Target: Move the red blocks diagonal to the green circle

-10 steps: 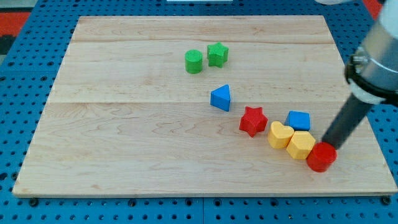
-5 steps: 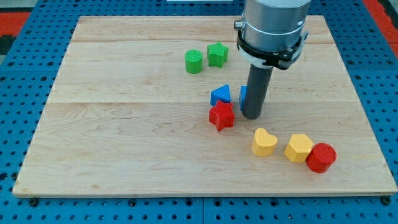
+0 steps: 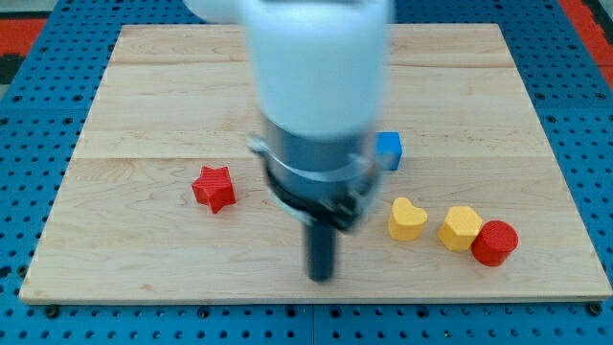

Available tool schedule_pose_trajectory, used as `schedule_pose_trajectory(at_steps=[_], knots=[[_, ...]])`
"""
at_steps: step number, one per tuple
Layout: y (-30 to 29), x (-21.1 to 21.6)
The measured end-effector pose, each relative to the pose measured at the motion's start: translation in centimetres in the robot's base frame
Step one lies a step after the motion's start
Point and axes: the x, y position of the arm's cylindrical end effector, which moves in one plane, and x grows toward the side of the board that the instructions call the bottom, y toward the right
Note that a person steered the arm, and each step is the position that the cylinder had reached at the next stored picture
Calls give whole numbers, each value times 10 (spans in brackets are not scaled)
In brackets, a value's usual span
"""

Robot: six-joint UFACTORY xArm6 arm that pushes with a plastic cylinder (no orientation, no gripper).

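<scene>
The red star (image 3: 214, 188) lies left of the board's middle. The red cylinder (image 3: 494, 242) sits near the view's bottom right, touching the yellow hexagon (image 3: 461, 227). My tip (image 3: 322, 277) moves low over the board near the bottom edge, right of and below the red star, well apart from it. The arm's blurred white and grey body covers the middle of the board, so the green circle, the green star and the blue triangle are hidden.
A yellow heart (image 3: 407, 218) lies left of the yellow hexagon. A blue cube (image 3: 388, 149) peeks out at the arm's right side. The wooden board (image 3: 144, 259) lies on a blue pegboard.
The red star has slid from the board's middle to the left. The arm has swung down and left, now blurred, covering the green blocks and the blue triangle. The blue cube sits slightly right.
</scene>
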Motion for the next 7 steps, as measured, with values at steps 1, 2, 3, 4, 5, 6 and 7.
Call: schedule_pose_trajectory(at_steps=[1,2,3,4,5,6,7], knots=[[100,4],[202,3],[196,-6],[230,-16],[217,-38],[159,-35],[84,-33]])
